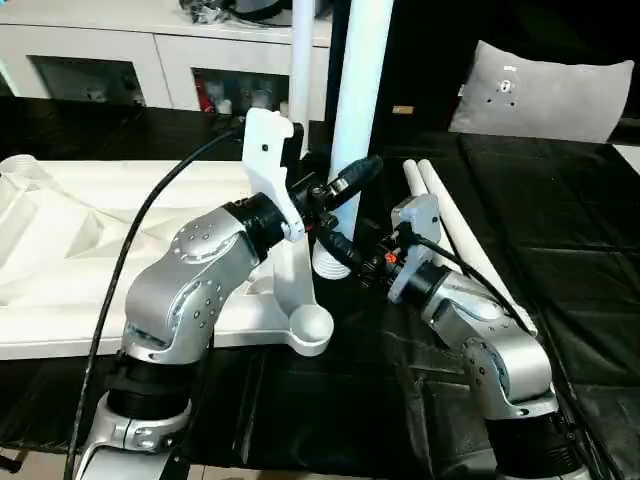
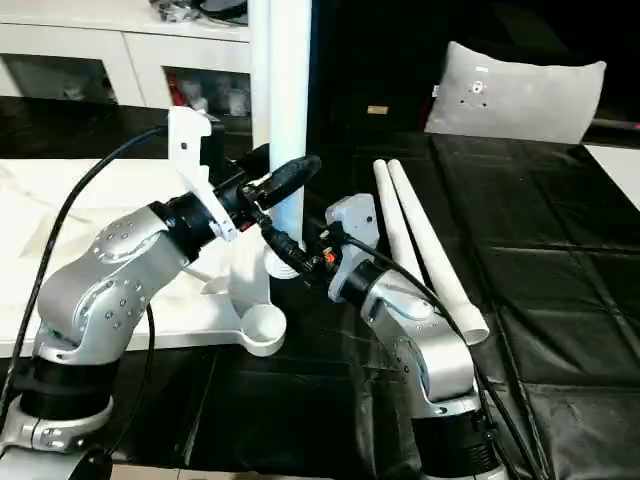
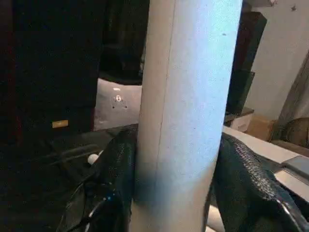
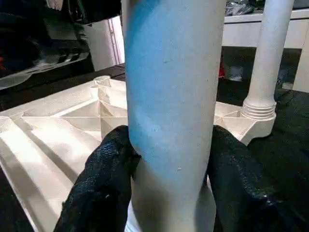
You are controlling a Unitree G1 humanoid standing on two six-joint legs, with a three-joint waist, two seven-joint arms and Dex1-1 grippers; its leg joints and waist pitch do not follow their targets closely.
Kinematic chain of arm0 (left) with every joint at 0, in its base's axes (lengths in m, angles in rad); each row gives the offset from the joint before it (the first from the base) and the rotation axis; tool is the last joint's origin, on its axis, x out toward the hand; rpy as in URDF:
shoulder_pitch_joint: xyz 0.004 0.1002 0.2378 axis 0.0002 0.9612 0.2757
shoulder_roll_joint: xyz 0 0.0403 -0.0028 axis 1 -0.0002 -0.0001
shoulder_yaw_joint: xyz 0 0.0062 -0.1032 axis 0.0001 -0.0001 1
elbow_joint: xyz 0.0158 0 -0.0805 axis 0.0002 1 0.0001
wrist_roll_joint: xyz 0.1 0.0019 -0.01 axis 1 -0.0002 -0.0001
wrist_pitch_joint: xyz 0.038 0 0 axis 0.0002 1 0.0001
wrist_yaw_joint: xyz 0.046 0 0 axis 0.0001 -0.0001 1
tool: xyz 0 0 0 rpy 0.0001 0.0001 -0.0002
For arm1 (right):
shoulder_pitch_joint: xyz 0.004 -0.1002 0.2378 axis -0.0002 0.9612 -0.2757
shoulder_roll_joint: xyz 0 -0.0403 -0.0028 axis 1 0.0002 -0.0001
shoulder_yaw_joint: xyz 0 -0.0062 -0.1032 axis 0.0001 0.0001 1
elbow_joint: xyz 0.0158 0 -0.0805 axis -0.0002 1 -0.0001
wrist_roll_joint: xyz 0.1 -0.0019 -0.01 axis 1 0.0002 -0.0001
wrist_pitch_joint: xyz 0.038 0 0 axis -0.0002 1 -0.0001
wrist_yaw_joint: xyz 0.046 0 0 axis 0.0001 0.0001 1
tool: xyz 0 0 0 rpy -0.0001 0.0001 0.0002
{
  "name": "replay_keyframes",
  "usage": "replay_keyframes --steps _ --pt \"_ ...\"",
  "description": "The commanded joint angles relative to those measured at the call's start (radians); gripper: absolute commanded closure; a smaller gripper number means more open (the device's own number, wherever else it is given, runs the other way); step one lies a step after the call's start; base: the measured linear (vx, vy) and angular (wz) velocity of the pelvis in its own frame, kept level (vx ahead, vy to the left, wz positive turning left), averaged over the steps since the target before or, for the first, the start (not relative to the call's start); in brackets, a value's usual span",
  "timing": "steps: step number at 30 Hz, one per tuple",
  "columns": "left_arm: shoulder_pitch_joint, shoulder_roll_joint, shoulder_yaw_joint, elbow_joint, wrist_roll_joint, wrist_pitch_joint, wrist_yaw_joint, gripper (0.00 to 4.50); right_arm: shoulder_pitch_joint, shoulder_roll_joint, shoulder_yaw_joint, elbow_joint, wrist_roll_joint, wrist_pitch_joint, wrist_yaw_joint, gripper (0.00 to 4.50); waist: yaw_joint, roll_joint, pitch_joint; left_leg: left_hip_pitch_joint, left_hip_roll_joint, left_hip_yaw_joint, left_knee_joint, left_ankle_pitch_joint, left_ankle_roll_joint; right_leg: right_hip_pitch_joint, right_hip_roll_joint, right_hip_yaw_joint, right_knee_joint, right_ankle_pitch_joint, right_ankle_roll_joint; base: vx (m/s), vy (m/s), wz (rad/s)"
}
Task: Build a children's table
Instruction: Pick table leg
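Observation:
The white table top lies upside down at the left, ribs showing. One leg stands in a far corner socket. A second, upright leg is held by both grippers. My left gripper is shut on it higher up, its fingers pressed to either side. My right gripper is shut on it low down, fingers hugging the tube. The leg's ringed foot is at the top's right edge; whether it is seated is hidden. The near corner socket is empty.
Two more white legs lie side by side on the black cloth to the right of my right arm. A grey-white cushion leans at the back right, and a white cabinet runs along the back left.

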Motion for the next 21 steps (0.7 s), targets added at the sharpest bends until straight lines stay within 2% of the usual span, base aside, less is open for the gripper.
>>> replay_keyframes --steps 1,8,15,17,20,21 --pt "-0.001 -0.012 -0.021 -0.044 -0.008 -0.013 -0.013 2.51 -0.004 -0.010 0.009 0.019 -0.011 -0.001 -0.015 2.59 0.000 -0.007 -0.069 -0.014 0.026 0.014 -0.059 0.060 0.034 0.071 -0.068 0.044 -0.055 0.113 -0.206 0.000 0.000 0.00" --pt "0.011 -0.018 -0.027 -0.048 -0.008 0.008 -0.001 2.62 -0.009 -0.010 0.017 0.025 -0.017 -0.017 -0.013 2.59 -0.001 -0.005 -0.069 -0.013 0.028 0.014 -0.059 0.050 0.036 0.070 -0.069 0.044 -0.055 0.100 -0.214 0.000 0.000 0.00" --pt "-0.020 -0.029 0.042 0.004 -0.016 0.030 0.045 2.64 -0.034 0.007 -0.022 0.025 0.018 0.003 -0.046 2.59 -0.003 -0.004 -0.069 -0.012 0.026 0.014 -0.058 0.052 0.038 0.070 -0.067 0.043 -0.055 0.102 -0.217 0.000 0.000 0.00" --pt "-0.031 -0.027 0.057 0.019 -0.020 0.038 0.054 2.64 -0.039 0.004 -0.027 0.023 0.023 0.002 -0.043 2.03 -0.003 -0.004 -0.069 -0.012 0.026 0.014 -0.058 0.048 0.036 0.069 -0.067 0.043 -0.055 0.095 -0.217 0.000 0.000 0.00" --pt "-0.060 -0.018 0.086 0.059 -0.028 0.057 0.061 2.64 -0.047 -0.012 -0.036 0.006 0.053 0.015 -0.010 1.79 0.000 -0.003 -0.071 -0.010 0.024 0.015 -0.057 0.050 0.036 0.069 -0.065 0.043 -0.055 0.104 -0.217 0.000 0.000 0.00" --pt "-0.079 -0.008 0.106 0.083 -0.036 0.071 0.058 2.64 -0.051 -0.023 -0.053 -0.016 0.085 0.049 0.006 1.79 -0.002 -0.003 -0.070 -0.011 0.023 0.015 -0.057 0.047 0.038 0.071 -0.065 0.043 -0.056 0.106 -0.215 0.000 0.000 0.00"
